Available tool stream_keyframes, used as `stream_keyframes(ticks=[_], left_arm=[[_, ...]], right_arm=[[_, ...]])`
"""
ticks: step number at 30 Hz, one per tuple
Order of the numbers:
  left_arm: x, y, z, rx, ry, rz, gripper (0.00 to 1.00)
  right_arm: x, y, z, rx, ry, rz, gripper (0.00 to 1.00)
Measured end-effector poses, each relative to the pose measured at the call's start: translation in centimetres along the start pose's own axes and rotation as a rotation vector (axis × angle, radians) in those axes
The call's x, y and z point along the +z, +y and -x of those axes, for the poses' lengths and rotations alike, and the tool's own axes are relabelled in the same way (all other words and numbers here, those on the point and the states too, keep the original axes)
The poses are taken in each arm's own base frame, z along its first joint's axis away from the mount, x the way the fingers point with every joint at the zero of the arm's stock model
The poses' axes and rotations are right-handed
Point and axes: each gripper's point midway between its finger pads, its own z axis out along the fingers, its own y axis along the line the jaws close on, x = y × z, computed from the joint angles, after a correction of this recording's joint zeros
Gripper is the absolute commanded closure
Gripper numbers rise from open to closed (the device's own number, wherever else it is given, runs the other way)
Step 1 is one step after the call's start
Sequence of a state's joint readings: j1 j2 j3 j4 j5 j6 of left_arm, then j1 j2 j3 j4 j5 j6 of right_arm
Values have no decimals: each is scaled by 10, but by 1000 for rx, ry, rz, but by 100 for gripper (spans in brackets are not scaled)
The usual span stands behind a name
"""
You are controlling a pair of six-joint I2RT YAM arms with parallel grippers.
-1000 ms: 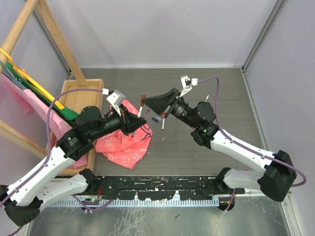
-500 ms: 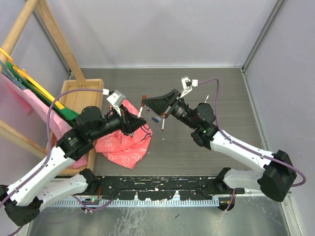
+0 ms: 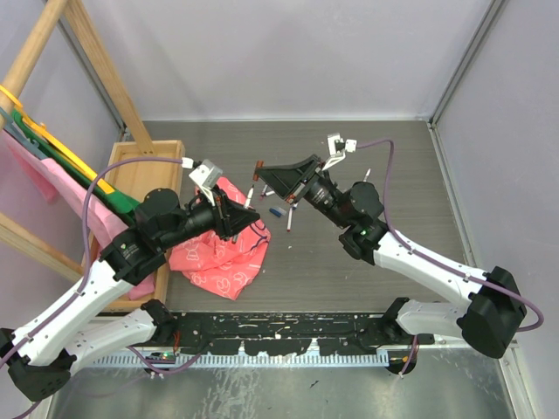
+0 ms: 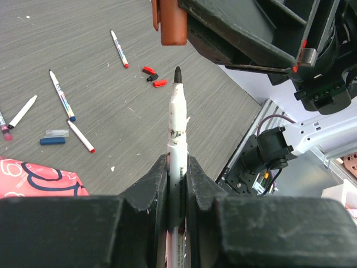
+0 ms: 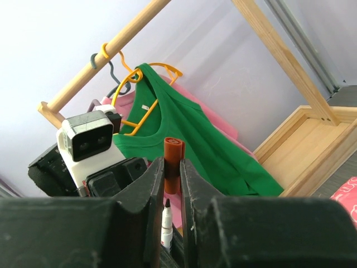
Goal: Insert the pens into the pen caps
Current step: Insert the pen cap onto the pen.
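Above the middle of the table [image 3: 419,175], a little toward its left side, the two hands meet in the air. Grey table top lies open from there toward the right edge and the far right corner. The left edge is crowded: a wooden tray [image 3: 144,166] sits there, and a wooden rack [image 3: 99,61] with hangers and a green shirt [image 5: 184,123] leans in over that side.

The left hand [image 4: 177,167] is closed narrow on a white pen [image 4: 177,120], gripping the barrel low so that the dark tip sticks up past the fingers. The right hand [image 5: 172,167] is pinched just as tight on a dark red cap [image 4: 172,25], whose closed end pokes out beyond its fingers. The cap hangs just over the pen tip, close but not touching. From the left wrist it looks slightly off line with the tip.

Below them, loose pens [image 4: 61,95] lie scattered on the table toward the far edge. A few loose caps [image 4: 159,84], red and black, sit in a small cluster, and a blue one [image 4: 53,141] lies beside a pen. A pink cloth [image 3: 218,257] is crumpled under the left hand, toward the near edge.

Bare wood shows at the tray's far end. The left arm covers the rest, so I cannot tell what it holds.
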State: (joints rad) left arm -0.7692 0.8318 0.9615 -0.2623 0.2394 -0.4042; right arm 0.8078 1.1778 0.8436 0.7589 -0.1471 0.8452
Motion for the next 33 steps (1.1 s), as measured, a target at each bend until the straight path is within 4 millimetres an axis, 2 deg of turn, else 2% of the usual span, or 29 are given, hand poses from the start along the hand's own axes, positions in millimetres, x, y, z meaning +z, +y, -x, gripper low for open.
stream_keyframes(ticks=[12, 33], left_arm=[[0, 0, 0, 0, -1, -1, 100], [0, 0, 1, 1, -4, -2, 100]], right_arm=[[-1, -4, -3, -2, 11, -18, 100], [-2, 1, -7, -1, 38, 12, 100]])
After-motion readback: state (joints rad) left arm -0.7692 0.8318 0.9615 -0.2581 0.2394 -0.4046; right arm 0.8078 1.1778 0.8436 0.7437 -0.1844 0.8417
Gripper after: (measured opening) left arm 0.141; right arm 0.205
